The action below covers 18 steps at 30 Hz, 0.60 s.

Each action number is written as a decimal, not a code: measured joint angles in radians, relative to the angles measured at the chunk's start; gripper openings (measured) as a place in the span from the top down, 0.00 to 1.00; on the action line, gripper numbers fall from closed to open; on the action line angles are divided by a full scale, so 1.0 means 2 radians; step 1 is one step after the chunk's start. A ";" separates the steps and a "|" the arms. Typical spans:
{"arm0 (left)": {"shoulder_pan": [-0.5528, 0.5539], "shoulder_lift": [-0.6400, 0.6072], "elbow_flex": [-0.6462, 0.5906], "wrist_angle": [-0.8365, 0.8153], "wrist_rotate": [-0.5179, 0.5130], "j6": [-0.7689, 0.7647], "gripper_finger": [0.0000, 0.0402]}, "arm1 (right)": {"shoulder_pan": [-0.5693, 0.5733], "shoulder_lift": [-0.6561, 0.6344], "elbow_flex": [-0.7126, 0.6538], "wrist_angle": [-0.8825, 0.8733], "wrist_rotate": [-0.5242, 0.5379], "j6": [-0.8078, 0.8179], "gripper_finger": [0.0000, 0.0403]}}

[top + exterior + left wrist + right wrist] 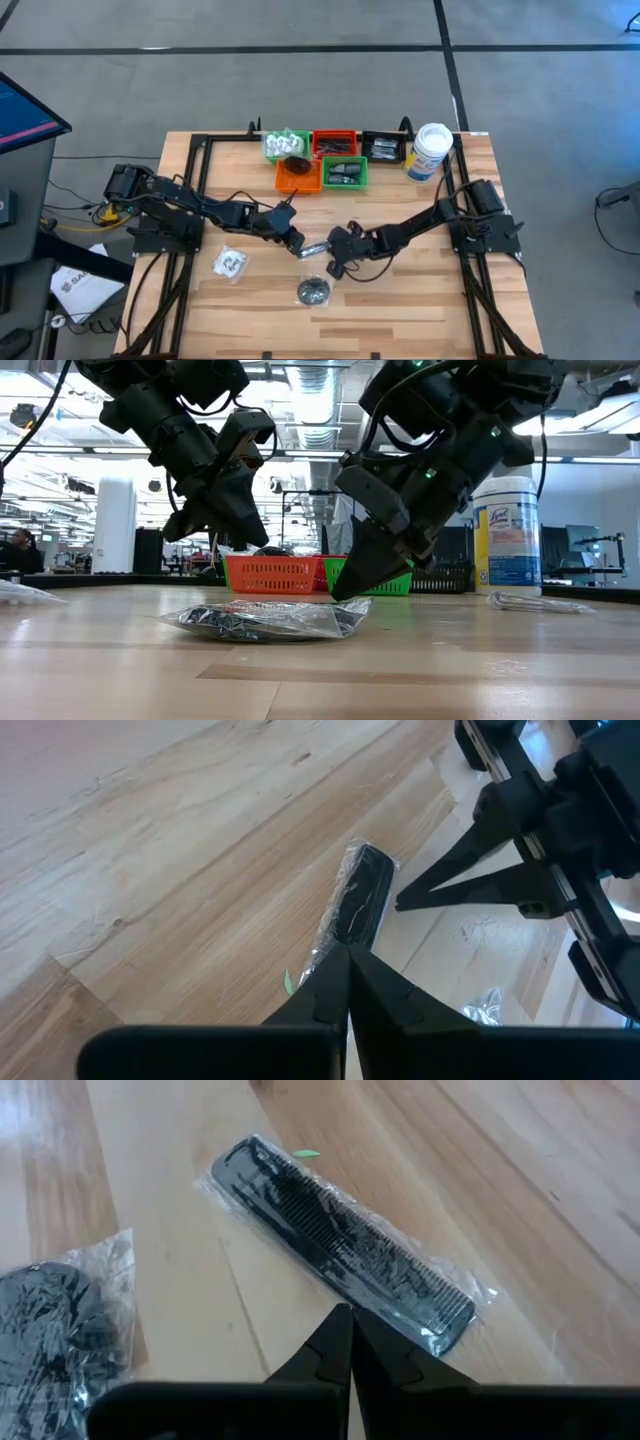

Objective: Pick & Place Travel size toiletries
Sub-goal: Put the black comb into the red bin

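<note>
A black comb in a clear wrapper point(313, 247) point(350, 1245) lies flat on the wooden table between my two grippers. My left gripper point(296, 240) point(347, 952) hangs shut above one end of it. My right gripper point(332, 258) point(343, 1312) is shut, tips low by the wrapper's long edge. A black round piece in plastic point(313, 291) point(265, 620) rests nearer the front. A clear packet with white contents point(230, 263) lies to the left. My right gripper's shut fingertips point(335, 1330) stand slanting down at the comb wrapper's long edge point(400, 1320), and I cannot tell whether they touch it. The comb lies flat on the table.
Green point(285, 145), red point(335, 142), black point(383, 148), orange point(298, 175) and a second green tray point(345, 172) stand at the far edge, holding small items. A white canister point(430, 152) stands to their right. A black frame point(190, 170) borders the table.
</note>
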 joint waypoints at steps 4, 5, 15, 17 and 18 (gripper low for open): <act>0.000 0.000 0.000 0.000 0.000 0.000 1.00 | -0.004 0.000 0.000 0.000 0.000 -0.001 1.00; 0.000 0.000 0.000 0.000 0.000 0.000 1.00 | -0.005 0.000 0.000 0.000 0.000 -0.001 1.00; 0.000 0.000 0.000 0.000 0.000 0.004 1.00 | -0.014 0.000 0.000 -0.004 -0.012 -0.001 1.00; 0.000 0.000 0.000 0.000 0.000 0.004 1.00 | -0.014 0.000 0.001 -0.009 -0.012 0.002 1.00; 0.000 0.000 0.000 0.000 0.000 0.005 1.00 | -0.014 0.000 0.001 -0.011 -0.012 0.003 1.00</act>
